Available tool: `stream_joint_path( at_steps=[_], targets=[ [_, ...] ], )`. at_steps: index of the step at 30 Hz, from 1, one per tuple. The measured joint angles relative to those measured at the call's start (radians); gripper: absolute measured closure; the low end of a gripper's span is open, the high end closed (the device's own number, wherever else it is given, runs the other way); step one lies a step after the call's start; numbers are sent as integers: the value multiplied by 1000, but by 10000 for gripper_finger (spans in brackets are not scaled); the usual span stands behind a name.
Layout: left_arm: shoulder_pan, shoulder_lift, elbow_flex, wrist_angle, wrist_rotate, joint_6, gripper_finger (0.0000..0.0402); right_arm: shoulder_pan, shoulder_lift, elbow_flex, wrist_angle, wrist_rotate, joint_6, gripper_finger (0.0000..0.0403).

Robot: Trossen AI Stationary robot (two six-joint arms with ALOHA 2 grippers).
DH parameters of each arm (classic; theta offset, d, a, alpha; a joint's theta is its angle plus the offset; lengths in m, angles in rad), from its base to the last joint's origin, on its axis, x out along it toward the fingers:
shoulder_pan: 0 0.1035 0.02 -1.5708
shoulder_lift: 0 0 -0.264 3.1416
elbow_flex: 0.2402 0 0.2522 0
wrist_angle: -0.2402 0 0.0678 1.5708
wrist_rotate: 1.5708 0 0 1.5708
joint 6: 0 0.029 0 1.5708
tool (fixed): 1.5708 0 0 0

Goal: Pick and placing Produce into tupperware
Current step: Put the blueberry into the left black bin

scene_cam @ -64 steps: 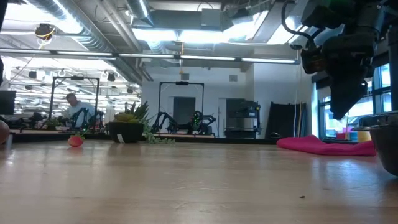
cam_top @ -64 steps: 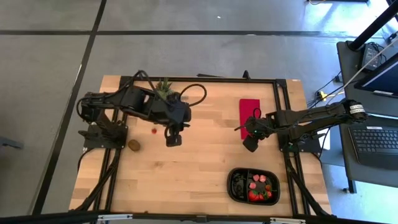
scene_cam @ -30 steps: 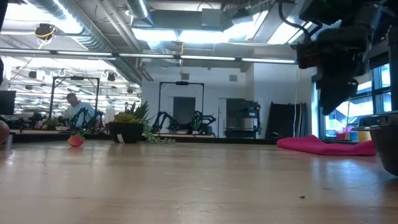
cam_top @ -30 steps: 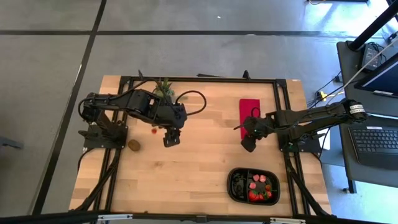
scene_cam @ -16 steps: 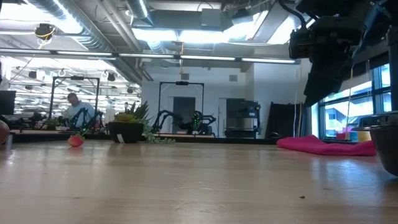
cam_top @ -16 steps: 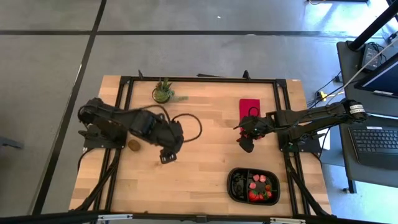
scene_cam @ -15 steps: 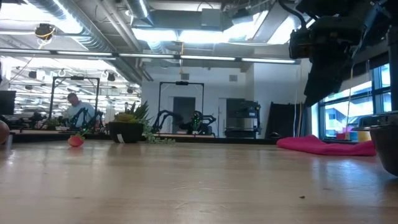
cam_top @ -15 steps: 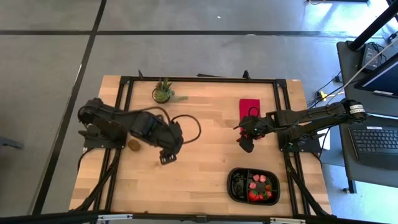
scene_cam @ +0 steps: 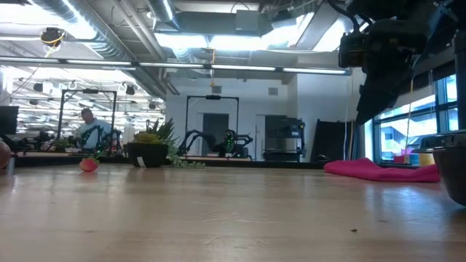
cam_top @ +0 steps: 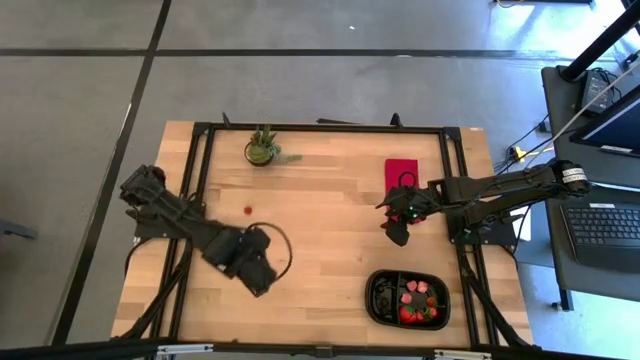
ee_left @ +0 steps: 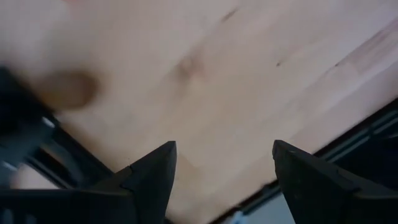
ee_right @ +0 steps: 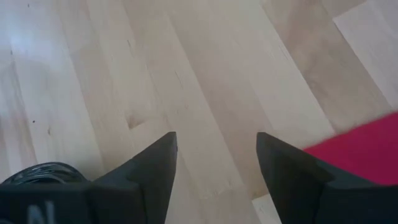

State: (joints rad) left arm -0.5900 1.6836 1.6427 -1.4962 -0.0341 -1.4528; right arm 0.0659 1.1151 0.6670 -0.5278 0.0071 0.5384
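Note:
The tupperware (cam_top: 407, 297), a black oval tray near the table's near right corner, holds several red fruit pieces. One red strawberry (cam_top: 247, 210) lies loose on the wood left of centre and also shows as the strawberry (scene_cam: 88, 164) in the low view. A blurred brown oval, like the kiwi (ee_left: 68, 90), shows in the left wrist view; from above my left arm covers it. My left gripper (cam_top: 257, 280) (ee_left: 224, 146) points down over bare wood, open and empty, nearer the near edge than the strawberry. My right gripper (cam_top: 393, 232) (ee_right: 214, 137) hovers open and empty at the right, near the red cloth.
A potted plant (cam_top: 262, 150) stands near the far edge, left of centre. A flat red cloth (cam_top: 401, 178) lies at the far right, just beyond my right gripper. Black frame rails (cam_top: 195, 180) run along the table's sides. Bare wood lies between the two grippers.
My left gripper has swung from beside the strawberry toward the table's near edge, sinking and rolling about its wrist as it went; its arm now covers the kiwi. My right gripper has stayed in place and tipped its wrist a little.

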Motion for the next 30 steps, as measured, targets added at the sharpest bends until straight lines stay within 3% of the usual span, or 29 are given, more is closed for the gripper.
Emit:
stream_joint_path(
  at_steps=[12,23,30],
  targets=[
    [-203,0,-143,227,59,-516,153,0,0,0,13,0,2,181],
    [-304,5,-285,521,53,-531,163,0,0,0,61,0,-1,181],
    [-330,44,-306,526,52,-442,163,0,0,0,85,0,1,181]
  ],
)
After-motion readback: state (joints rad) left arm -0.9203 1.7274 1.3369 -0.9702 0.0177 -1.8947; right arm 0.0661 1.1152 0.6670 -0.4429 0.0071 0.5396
